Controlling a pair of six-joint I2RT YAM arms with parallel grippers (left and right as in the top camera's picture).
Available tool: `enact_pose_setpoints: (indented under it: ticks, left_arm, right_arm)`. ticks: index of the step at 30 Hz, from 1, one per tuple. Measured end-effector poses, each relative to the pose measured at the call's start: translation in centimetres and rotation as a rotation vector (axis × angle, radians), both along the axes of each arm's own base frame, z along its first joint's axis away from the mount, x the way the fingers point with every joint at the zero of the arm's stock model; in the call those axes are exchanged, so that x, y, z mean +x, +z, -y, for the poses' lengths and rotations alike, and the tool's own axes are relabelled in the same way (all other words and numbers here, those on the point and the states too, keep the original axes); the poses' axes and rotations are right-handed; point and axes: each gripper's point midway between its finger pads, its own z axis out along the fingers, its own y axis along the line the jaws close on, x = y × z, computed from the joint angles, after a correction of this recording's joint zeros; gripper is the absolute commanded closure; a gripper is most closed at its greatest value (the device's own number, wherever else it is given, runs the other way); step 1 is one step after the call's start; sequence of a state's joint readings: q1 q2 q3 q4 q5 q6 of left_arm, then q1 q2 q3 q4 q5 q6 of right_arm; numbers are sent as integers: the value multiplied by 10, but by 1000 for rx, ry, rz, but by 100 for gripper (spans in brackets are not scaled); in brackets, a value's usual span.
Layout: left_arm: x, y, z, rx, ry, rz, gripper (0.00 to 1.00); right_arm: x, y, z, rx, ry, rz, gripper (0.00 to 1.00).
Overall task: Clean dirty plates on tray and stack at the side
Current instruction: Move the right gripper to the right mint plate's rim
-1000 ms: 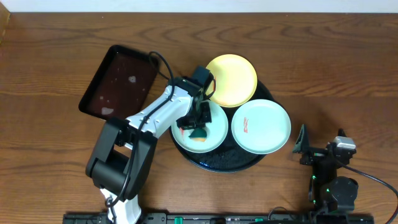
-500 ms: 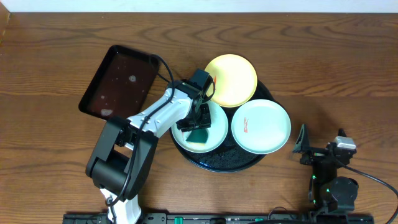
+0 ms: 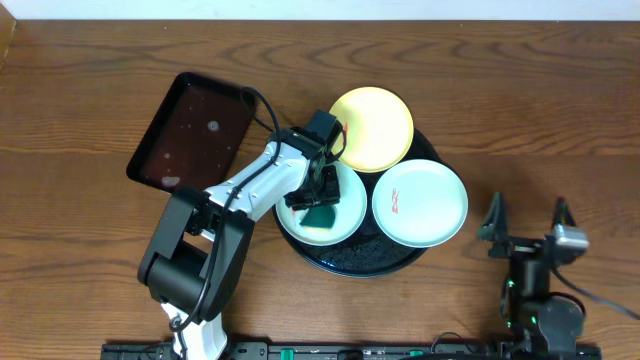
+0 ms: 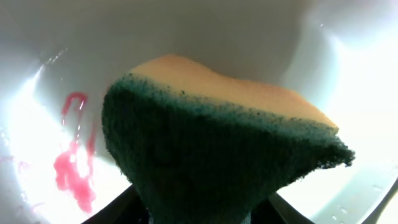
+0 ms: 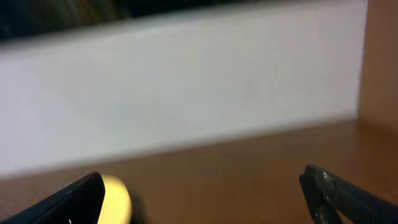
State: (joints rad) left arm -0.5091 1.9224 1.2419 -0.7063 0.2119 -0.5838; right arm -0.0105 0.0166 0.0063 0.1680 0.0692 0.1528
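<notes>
The left arm (image 3: 250,185) reaches from 7 o'clock across the bench (image 3: 100,80) and sets the left gripper (image 3: 322,190) over the left mint plate (image 3: 350,200), at 8 o'clock on the tray (image 3: 350,262). Whether its jaws grasp the sponge (image 3: 321,215) cannot be told. The sponge showed orange a second ago and is now green side up. The yellow plate (image 3: 375,128) sits at 12 o'clock and the right mint plate (image 3: 425,205) at 3 o'clock. The right gripper (image 3: 527,218) has rolled, its jaws still wide open.

A brown wood-grain table (image 3: 520,90) is filling the overhead view, while a pale wall (image 5: 186,93) is running behind its far edge.
</notes>
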Motion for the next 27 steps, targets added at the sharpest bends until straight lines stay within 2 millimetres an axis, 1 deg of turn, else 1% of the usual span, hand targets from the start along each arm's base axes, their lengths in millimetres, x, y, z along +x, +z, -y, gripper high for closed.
enact_pose_setpoints:
  ticks: [2,4,7,10,11,12,14,17,19,22,24,25,27]
  left_arm:
    - [1,0,0,-2,0,4,54]
    - [2,0,1,-4,0,7,54]
    - [3,0,2,-7,0,13,54]
    - [4,0,2,-9,0,16,54]
    - [4,0,2,-9,0,17,54]
    - [4,1,2,-10,0,17,54]
    - [4,0,2,-10,0,18,54]
    - [5,0,2,-10,0,19,54]
    - [4,0,2,-10,0,19,54]
    - [4,0,2,-10,0,19,54]
    - [4,0,2,-10,0,18,54]
    - [4,0,2,-10,0,19,54]
    - [4,0,2,-10,0,18,54]
  right_arm:
    - [-6,27,-4,-10,20,113,1]
    - [-10,42,-7,-32,35,170,1]
    - [-7,43,-13,-63,62,136,1]
    - [3,36,-18,-105,91,6,1]
    - [10,41,-21,-134,107,-56,1]
    - [14,41,-23,-153,117,-114,1]
    - [27,51,-25,-187,140,-221,1]
    - [51,63,-30,-210,189,-381,1]
    - [65,65,-38,-208,245,-473,1]
    - [94,71,-60,-188,391,-551,1]
    - [105,72,-76,-167,496,-565,1]
    - [110,71,-87,-150,565,-569,1]
    - [112,69,-107,-112,701,-563,1]
